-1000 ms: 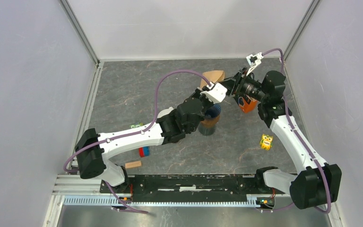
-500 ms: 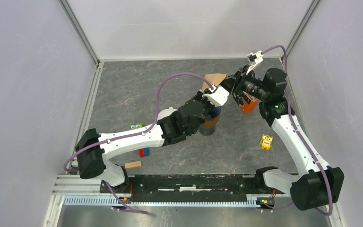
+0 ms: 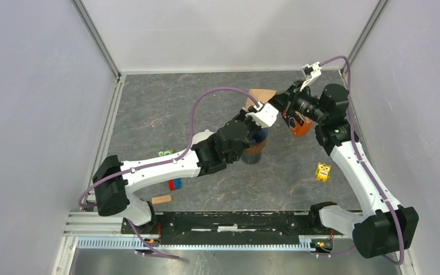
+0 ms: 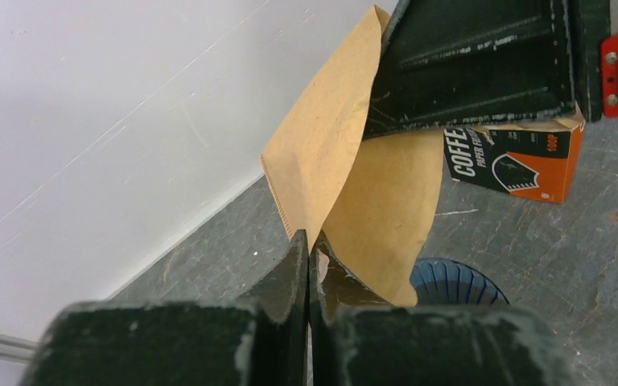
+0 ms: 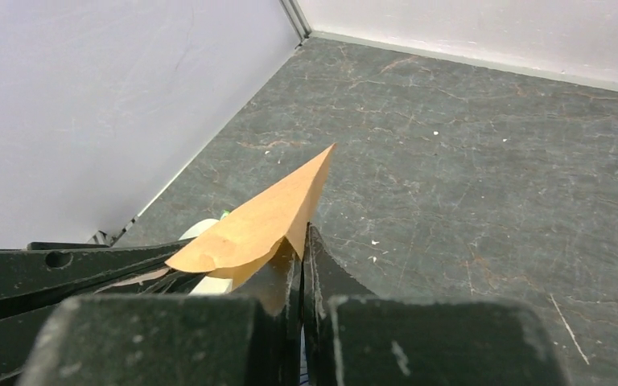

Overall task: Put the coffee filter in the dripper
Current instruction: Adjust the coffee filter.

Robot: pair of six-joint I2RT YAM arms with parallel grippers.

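Note:
A brown paper coffee filter (image 3: 259,96) is held in the air between both grippers, above the blue ribbed dripper (image 3: 259,136) that sits on a dark cup. My left gripper (image 4: 308,249) is shut on one edge of the filter (image 4: 346,173). My right gripper (image 5: 302,241) is shut on another edge of the filter (image 5: 265,217). The filter's mouth is pulled partly apart. The dripper's rim (image 4: 451,283) shows just below the filter in the left wrist view. In the top view the left gripper (image 3: 256,110) and right gripper (image 3: 279,103) meet over the dripper.
An orange and black coffee filter box (image 3: 299,126) lies behind the dripper, also in the left wrist view (image 4: 515,157). A yellow toy (image 3: 322,171) lies at the right. A green toy (image 3: 164,153), a blue and red block (image 3: 174,184) and a wooden block (image 3: 161,199) lie near the left arm.
The right arm has shifted slightly right and back, and its gripper has closed on the filter's edge. The left arm has barely moved. Both grippers now hold the filter.

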